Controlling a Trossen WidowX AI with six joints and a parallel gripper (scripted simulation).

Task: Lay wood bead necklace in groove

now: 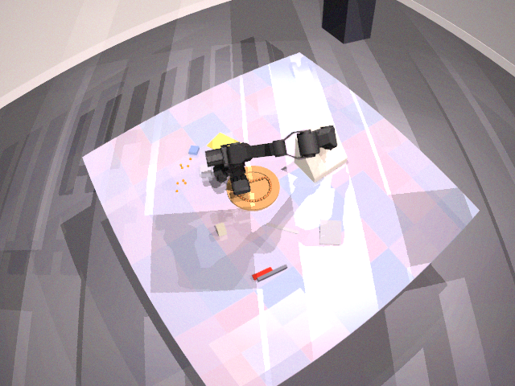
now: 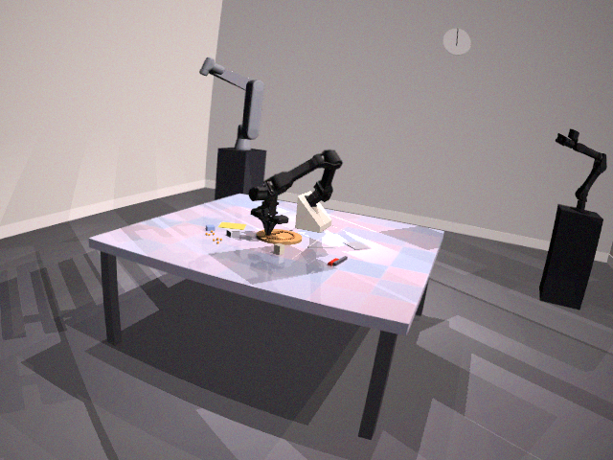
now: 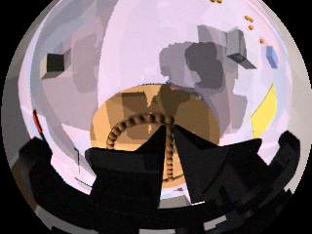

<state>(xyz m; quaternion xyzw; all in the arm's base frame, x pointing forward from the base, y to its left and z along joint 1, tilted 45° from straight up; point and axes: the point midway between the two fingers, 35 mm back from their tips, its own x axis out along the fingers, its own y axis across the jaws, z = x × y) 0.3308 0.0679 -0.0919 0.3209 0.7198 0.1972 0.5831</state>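
The round orange-brown bead board (image 1: 274,195) (image 2: 297,241) (image 3: 101,128) lies flat on the table. The brown wood bead necklace (image 1: 253,201) (image 3: 132,120) lies on it, with a curved run along the ring and a nearly straight strand cutting across the ring. A bare thin arc of groove shows on the far side of that strand in the top view. My gripper (image 2: 268,233) (image 3: 170,129) points down low at the board's edge, with its fingertips nearly together on the beads where curve and strand meet. The arm hides this spot in the top view.
A yellow sheet (image 1: 220,140) (image 3: 265,114), a blue block (image 1: 193,149) (image 3: 272,57), a grey block (image 3: 236,44) and scattered orange beads surround the board's far side. A beige block (image 1: 220,229) (image 2: 279,249), a red-and-grey bar (image 1: 261,273) and a flat grey square (image 1: 330,232) lie on its near side.
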